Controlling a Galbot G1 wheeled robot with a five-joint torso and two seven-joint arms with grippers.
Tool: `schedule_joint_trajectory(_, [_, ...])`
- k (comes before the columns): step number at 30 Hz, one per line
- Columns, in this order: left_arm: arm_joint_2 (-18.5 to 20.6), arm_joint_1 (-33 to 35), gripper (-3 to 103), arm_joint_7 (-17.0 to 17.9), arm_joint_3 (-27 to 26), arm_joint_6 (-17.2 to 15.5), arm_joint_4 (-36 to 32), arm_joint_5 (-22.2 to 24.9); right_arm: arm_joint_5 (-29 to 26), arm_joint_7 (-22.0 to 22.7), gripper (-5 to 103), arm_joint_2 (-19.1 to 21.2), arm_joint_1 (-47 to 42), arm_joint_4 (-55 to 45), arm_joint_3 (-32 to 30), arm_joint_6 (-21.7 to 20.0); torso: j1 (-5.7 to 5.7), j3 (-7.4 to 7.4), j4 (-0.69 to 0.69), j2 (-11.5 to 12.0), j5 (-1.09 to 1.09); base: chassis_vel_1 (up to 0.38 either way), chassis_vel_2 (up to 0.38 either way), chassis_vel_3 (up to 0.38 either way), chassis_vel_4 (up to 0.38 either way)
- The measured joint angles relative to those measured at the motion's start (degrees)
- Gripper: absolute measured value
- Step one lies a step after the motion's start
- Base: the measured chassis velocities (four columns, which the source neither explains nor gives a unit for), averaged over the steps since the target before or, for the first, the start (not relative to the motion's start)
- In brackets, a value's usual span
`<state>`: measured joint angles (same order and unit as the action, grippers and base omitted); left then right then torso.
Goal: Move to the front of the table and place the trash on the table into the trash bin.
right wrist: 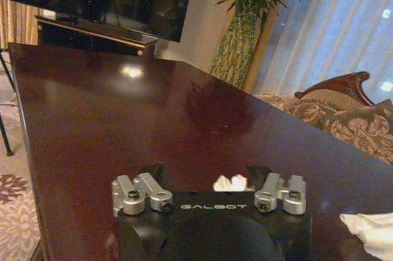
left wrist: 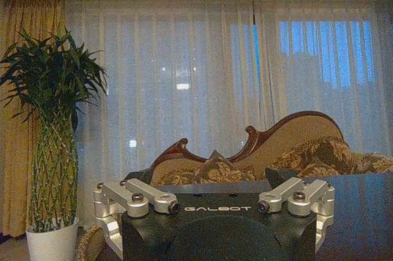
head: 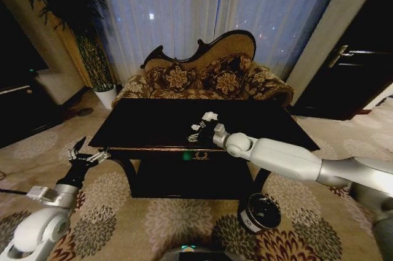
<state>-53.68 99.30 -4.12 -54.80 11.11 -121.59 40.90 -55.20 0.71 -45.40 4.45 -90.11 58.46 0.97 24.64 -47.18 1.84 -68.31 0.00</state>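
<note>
The right end effector (head: 206, 131), open, sits low over the tabletop (head: 153, 123) around a white paper lump (right wrist: 230, 182); the left end effector (head: 83, 153) hangs open beside the tabletop.

1. The right arm (head: 307, 161) reaches out from the right side toward the middle.
2. It is long and white, with a round joint near the wrist.
3. The right gripper (head: 206, 131) is at the far end of that arm, with its fingers apart.
4. The left arm (head: 46, 215) is low on the near left.
5. The left gripper (head: 83, 152) points up and away, with its fingers spread open.
</note>
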Motion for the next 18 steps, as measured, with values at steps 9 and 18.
schedule_joint_trajectory(9, [0.0, 0.0, 100, 0.0, 0.0, 0.0, 0.0, 0.0, -0.2, 0.2, 44, 1.0, -0.2, -0.6, -1.3, -0.1, 0.01, -0.01, 0.01, 0.0, 0.00, 0.000, 0.000, 0.000, 0.000])
schedule_joint_trajectory(18, [0.0, 0.0, 100, 0.0, 0.0, 0.0, 0.0, 0.0, -0.2, 0.3, 13, 2.2, -0.6, -2.1, -2.6, -0.1, 0.01, 0.00, 0.01, 0.0, 0.00, 0.000, 0.000, 0.000, 0.000])
